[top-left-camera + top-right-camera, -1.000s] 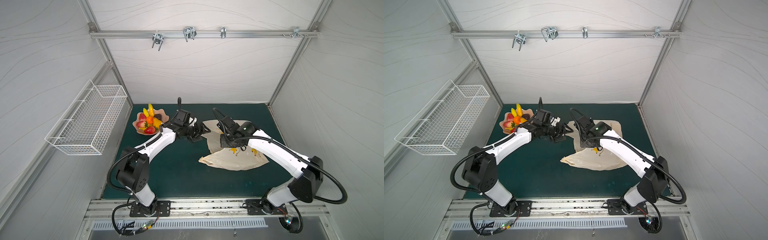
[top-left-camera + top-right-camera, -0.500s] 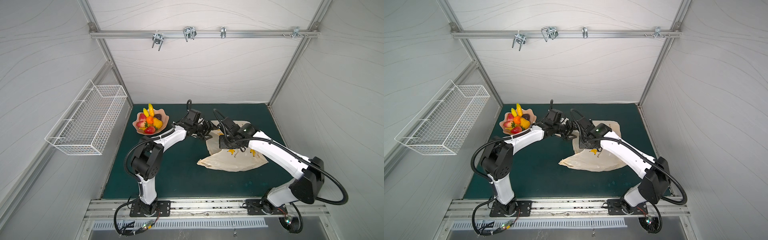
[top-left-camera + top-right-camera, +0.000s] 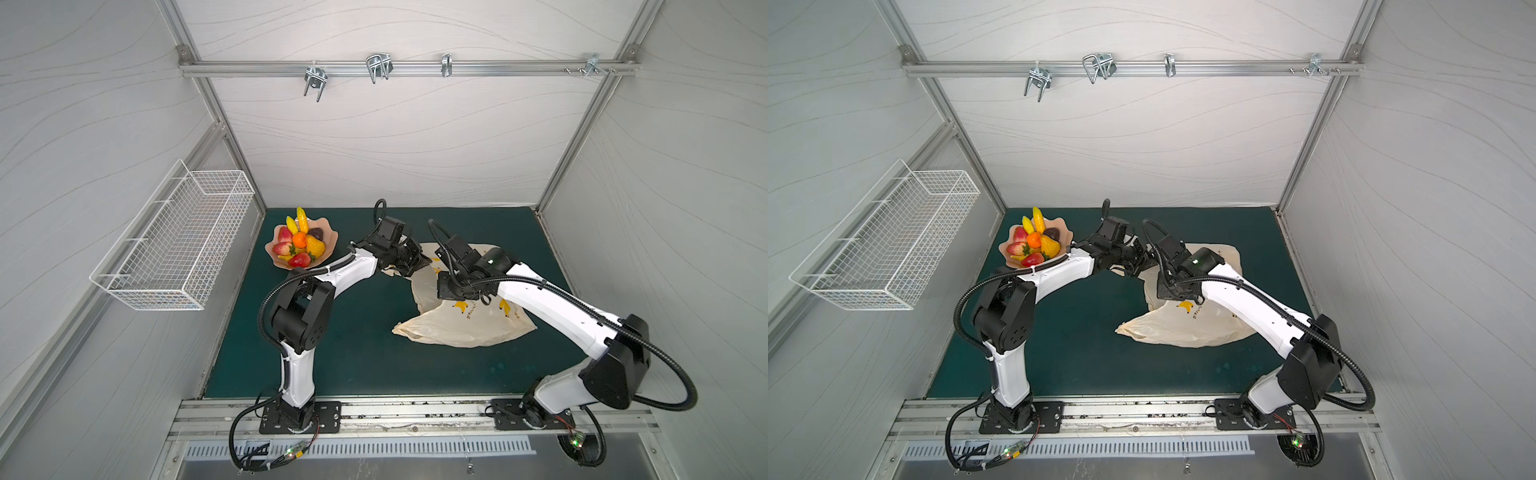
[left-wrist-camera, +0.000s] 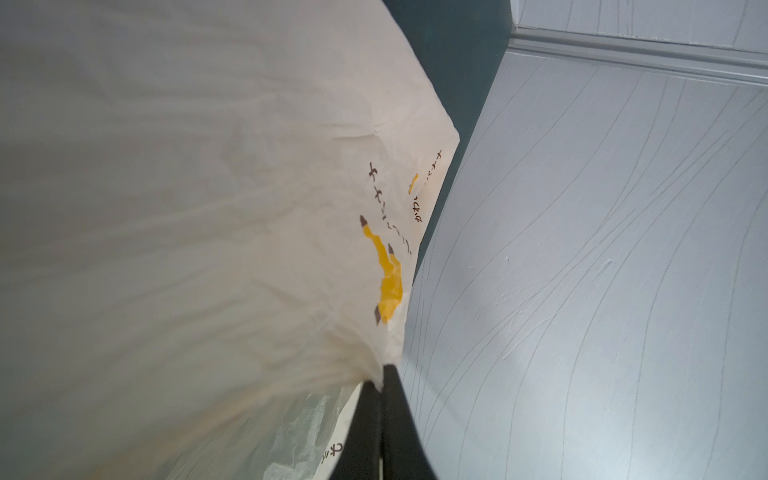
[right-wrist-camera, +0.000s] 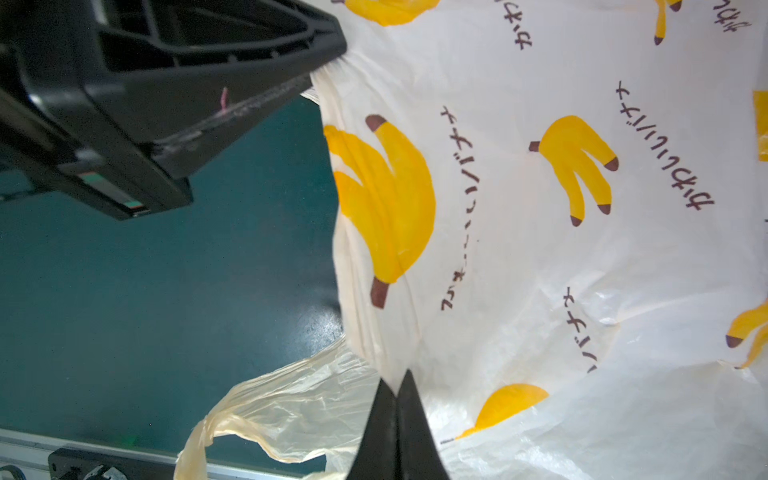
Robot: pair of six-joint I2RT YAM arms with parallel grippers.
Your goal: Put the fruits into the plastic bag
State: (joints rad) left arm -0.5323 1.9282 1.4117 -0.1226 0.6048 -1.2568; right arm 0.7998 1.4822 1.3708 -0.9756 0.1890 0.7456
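Cream crinkly plastic with yellow banana prints and dark lettering: the plastic bag point(image 3: 465, 328) lies on the green mat point(image 3: 353, 357), right of centre in both top views. Its near part is flat on the mat and its far edge is lifted between the two arms

In the left wrist view we see the left gripper point(image 4: 381, 376) pinched tight on a bunched bit of the bag's edge, jaws pressed together with film coming out at the tips. The right gripper point(image 5: 398, 384) is likewise clamped on the bag's edge in the right wrist view, jaws together, plastic gathered at the tips. That same view shows the left gripper's black fingers biting the edge farther along, with a stretch of printed film running between the two grips. One handle loop point(image 5: 257, 415) hangs slack just beside the right gripper's tips, over the mat. We can't tell if the bag's mouth is open

The fruits point(image 3: 300, 245) sit piled in the peach-pink dish point(image 3: 330, 239) at the far left corner of the mat, well apart from the bag: bananas point(image 3: 302, 218) upright at the back, orange point(image 3: 299, 240) in the middle, pear point(image 3: 315, 246) right of it, strawberry point(image 3: 300, 260) in front, dark purple piece point(image 3: 316, 232) behind the pear. The left arm point(image 3: 345, 270) passes just beside the dish. A white wire basket point(image 3: 216, 172) hangs on the left wall, off the mat
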